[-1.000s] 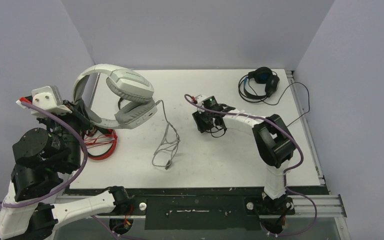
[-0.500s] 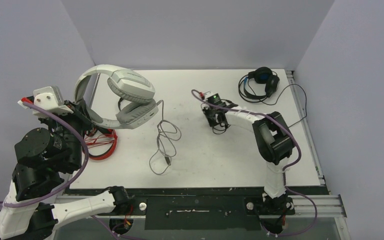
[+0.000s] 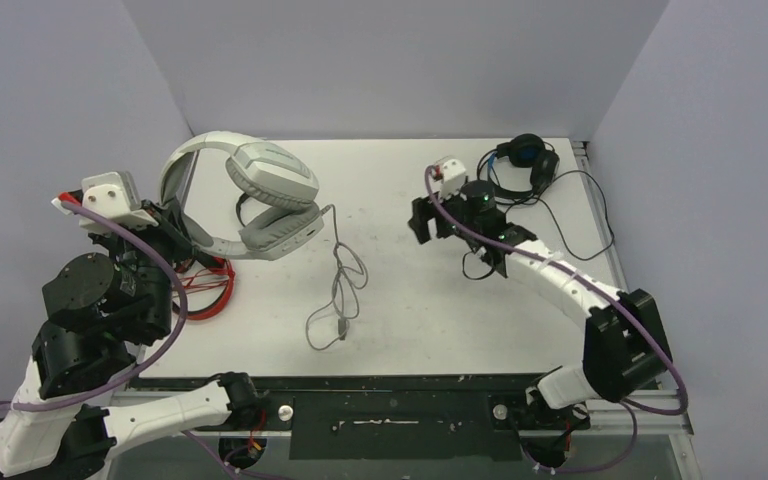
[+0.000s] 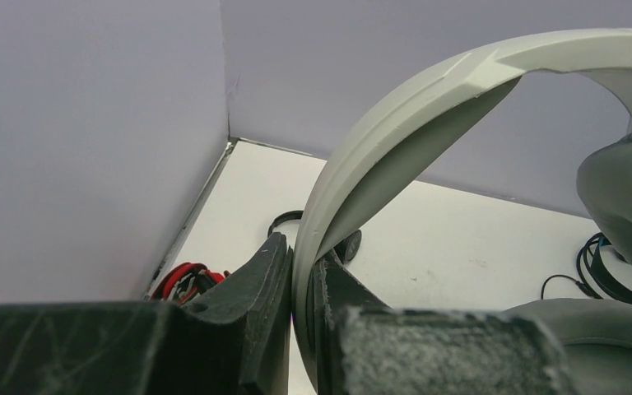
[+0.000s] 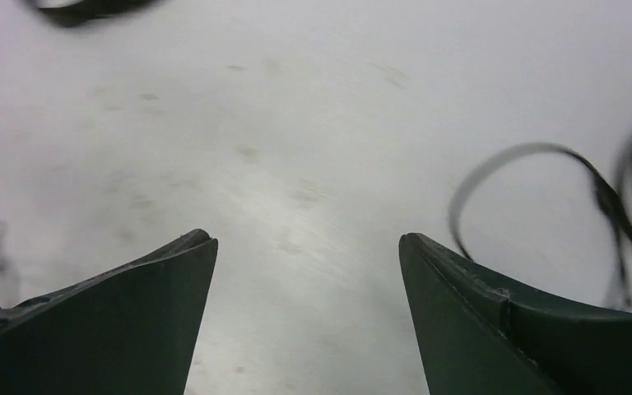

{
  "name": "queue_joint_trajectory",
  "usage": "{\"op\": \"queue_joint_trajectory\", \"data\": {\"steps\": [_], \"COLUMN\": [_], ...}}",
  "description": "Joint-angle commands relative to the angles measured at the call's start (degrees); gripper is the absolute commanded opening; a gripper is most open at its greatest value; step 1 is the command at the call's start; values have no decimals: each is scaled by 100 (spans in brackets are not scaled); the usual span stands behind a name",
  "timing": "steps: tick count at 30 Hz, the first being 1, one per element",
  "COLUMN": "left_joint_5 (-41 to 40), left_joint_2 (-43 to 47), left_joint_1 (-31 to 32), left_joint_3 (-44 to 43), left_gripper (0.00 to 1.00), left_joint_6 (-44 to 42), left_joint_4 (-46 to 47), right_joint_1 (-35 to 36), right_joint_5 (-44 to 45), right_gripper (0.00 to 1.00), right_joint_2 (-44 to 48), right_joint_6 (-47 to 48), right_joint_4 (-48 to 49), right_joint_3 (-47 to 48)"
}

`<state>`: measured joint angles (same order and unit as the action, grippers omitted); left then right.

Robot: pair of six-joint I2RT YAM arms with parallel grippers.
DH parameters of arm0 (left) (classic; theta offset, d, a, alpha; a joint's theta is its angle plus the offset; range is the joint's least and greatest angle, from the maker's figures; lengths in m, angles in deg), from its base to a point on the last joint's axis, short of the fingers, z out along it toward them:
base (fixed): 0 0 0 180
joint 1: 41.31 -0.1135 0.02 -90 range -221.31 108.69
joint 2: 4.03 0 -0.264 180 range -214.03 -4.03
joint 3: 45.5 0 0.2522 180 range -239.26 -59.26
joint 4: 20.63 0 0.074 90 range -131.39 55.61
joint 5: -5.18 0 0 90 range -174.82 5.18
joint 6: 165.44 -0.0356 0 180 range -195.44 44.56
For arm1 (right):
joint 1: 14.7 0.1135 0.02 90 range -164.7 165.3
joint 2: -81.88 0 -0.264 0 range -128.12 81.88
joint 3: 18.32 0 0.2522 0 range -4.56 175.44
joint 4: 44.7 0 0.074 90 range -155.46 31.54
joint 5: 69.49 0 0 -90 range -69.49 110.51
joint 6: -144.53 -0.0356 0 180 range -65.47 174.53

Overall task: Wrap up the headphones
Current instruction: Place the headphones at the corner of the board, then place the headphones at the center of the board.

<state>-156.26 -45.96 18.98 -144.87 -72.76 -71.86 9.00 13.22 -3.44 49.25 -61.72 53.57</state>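
Observation:
My left gripper (image 3: 173, 222) is shut on the headband of the large white-grey headphones (image 3: 250, 190), holding them above the table's left side. In the left wrist view the headband (image 4: 428, 107) runs up from between the fingers of that gripper (image 4: 304, 271). The headphones' thin grey cable (image 3: 340, 285) hangs down and lies in loose loops on the table. My right gripper (image 3: 428, 222) hovers right of centre, open and empty (image 5: 306, 243) over bare table. A black-and-blue headset (image 3: 522, 162) lies at the back right, and a red-and-black one (image 3: 205, 285) at the left edge.
A loose black cable loop (image 3: 477, 265) lies under my right arm, seen also as a black cable (image 5: 527, 156) in the right wrist view. A small black headset (image 4: 347, 244) sits beyond the left fingers. Walls close the table on the left, back and right.
My right gripper has swung back and to the right, away from the centre, and opened. The grey cable's loops have shifted. My left arm carried the white-grey headphones slightly right.

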Motion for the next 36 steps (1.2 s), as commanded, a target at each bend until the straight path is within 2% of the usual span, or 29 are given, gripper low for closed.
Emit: {"op": "queue_joint_trajectory", "data": {"steps": [1,8,12,16,22,27,30,34,36], "left_joint_5": [151,163,284,422,571,585,579,330,-56], "left_joint_2": [-125,-224,-351,-491,-607,-666,-673,-702,-705], "left_joint_1": [35,42,42,36,44,44,44,48,53], "left_joint_3": [-171,-390,-606,-803,-1013,-1072,-1081,-1036,-940], "left_gripper": [8,8,8,8,8,8,8,9,9], "left_joint_6": [242,-126,-448,-512,-551,-600,-652,-820,-1047], "left_joint_4": [660,1155,1479,1577,1678,1735,1800,1926,2096], "right_joint_1": [845,1394,1773,2137,2288,2504,2577,2502,2318], "right_joint_5": [-2432,-2723,-2821,-2799,-3007,-3240,-3248,-2978,-2615], "right_gripper": [83,68,68,68,66,65,55,22,15], "right_joint_2": [406,411,285,-175,-999,-1453,-1679,-1604,-1281], "right_joint_6": [786,-134,-306,-441,-826,-915,-963,-1063,-1113], "right_joint_4": [1487,3017,3706,4384,5470,5744,5781,5706,5516], "right_joint_3": [-675,-1971,-2322,-2282,-1921,-1511,-1331,-1428,-1719]}}
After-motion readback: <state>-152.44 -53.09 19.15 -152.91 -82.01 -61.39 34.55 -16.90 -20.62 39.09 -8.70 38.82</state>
